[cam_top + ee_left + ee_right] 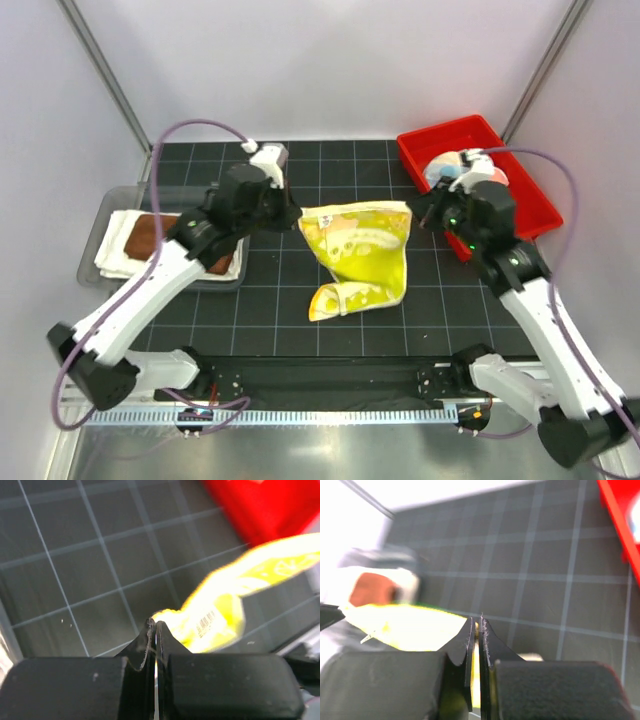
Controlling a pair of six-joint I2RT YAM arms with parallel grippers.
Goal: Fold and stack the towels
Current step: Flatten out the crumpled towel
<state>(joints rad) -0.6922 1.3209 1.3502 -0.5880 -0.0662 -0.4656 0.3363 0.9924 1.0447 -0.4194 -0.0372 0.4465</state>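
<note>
While the small yellow cloth towel with green print [360,255] hung in the air above the black gridded desk [250,310], the left gripper [295,215] and right gripper [415,212] each pinched 1 top corner. Folding seemed in hand, and the next move needed that edge brought evenly onto the lower one.

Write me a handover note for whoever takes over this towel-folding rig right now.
Left gripper: jaws shut on one upper corner of the yellow towel.
Right gripper: jaws shut on the other upper corner.
Yellow towel: spread between the two arms mid-table, its lower part hanging in the air above the black mat.
Done: the brown towel lies on the cream-white towel in the grey tray, on the left.
Left to do: fold the yellow towel and add it to that stack. The pastel towel sits bunched in the red bin on the right and needs the same.
</note>
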